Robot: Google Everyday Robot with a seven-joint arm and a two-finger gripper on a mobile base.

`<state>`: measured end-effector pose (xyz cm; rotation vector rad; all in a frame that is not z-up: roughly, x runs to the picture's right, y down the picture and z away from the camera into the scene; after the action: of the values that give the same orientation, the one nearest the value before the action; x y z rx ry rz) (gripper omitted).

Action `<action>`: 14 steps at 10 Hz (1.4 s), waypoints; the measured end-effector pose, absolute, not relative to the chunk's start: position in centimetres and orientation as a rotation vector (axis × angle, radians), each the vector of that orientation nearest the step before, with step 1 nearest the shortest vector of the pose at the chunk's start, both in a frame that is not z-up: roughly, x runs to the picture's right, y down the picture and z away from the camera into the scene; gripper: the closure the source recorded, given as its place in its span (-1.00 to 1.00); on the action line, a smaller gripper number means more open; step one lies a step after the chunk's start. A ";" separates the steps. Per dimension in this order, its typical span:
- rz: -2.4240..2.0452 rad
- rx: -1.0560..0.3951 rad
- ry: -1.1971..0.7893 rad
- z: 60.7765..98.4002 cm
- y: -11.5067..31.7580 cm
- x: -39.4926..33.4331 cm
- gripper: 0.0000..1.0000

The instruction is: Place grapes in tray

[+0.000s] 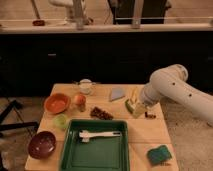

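Observation:
The grapes (101, 113), a small dark reddish-brown bunch, lie on the wooden table just behind the tray's far rim. The large green tray (68, 149) sits at the front middle of the table and holds a white utensil (100, 134). My gripper (138, 108) is at the end of the white arm that comes in from the right. It hangs high over the right part of the table, above the green cucumber (130, 105), and is to the right of the grapes and apart from them.
An orange bowl (56, 103), an orange-red fruit (79, 100) and a small green cup (60, 121) stand left of the grapes. A dark red bowl (41, 144) is front left and a teal sponge (159, 154) front right. A white cup (86, 86) and a grey wedge (117, 93) are at the back.

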<state>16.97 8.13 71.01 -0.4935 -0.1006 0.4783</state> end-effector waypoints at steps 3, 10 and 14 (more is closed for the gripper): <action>0.481 -0.494 -0.099 71.0 8.2 17.1 -0.60; 0.521 -0.498 -0.120 71.5 7.9 14.4 -0.60; 0.567 -0.508 -0.119 72.6 8.4 4.8 -0.60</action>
<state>4.80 8.39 72.64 -0.5082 -0.1188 0.5671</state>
